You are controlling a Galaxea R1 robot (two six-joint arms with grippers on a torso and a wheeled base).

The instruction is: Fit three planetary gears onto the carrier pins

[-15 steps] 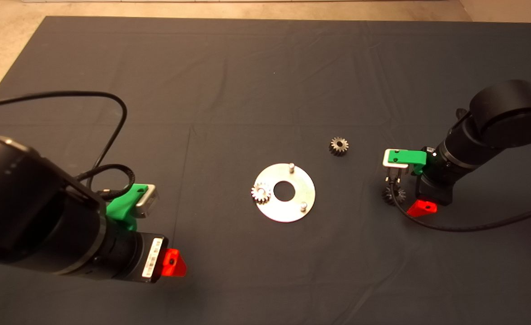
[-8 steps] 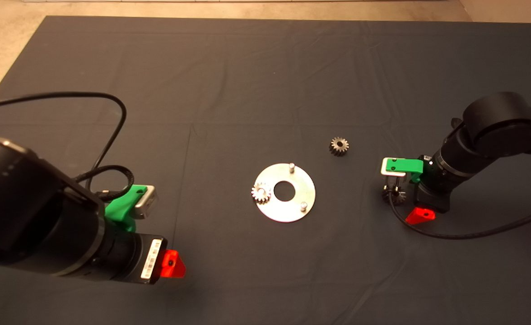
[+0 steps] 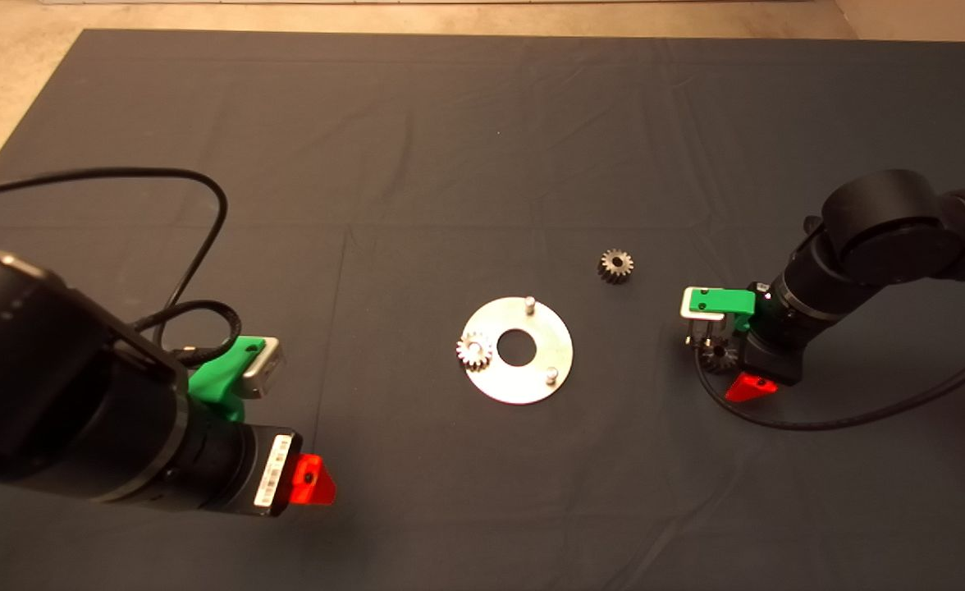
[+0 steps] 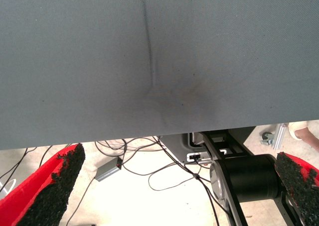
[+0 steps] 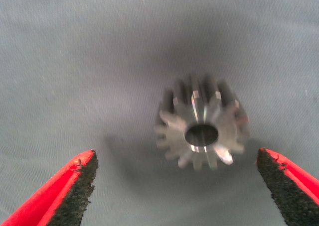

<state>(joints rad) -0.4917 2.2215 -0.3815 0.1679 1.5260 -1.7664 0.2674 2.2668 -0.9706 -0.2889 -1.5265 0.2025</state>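
Our right pincer point(image 5: 177, 186), spread, straddles a gear point(image 5: 202, 124) off-centre; closing unevenly could knock it sideways.

Illumination over the tabletop point(image 3: 482, 123) is even and moderate, apparently from overhead. Shadows are soft and short. The round plate point(image 3: 532, 382) at the centre of the tabletop reflects strongly, and its upper surface is close to overexposed. The seated gear point(image 3: 474, 350) on the plate also shows bright glare on its teeth. The dark gear point(image 3: 615, 265) nearer the right edge is legible but low in contrast against the mat.

In the right wrist view, the gear point(image 5: 202, 124) is soft, probably from close focus; a broad diffuse shadow surrounds it. In the left wrist view the mat point(image 4: 159, 61) shows an uneven dim patch, while the floor point(image 4: 139, 191) beyond is brightly lit.
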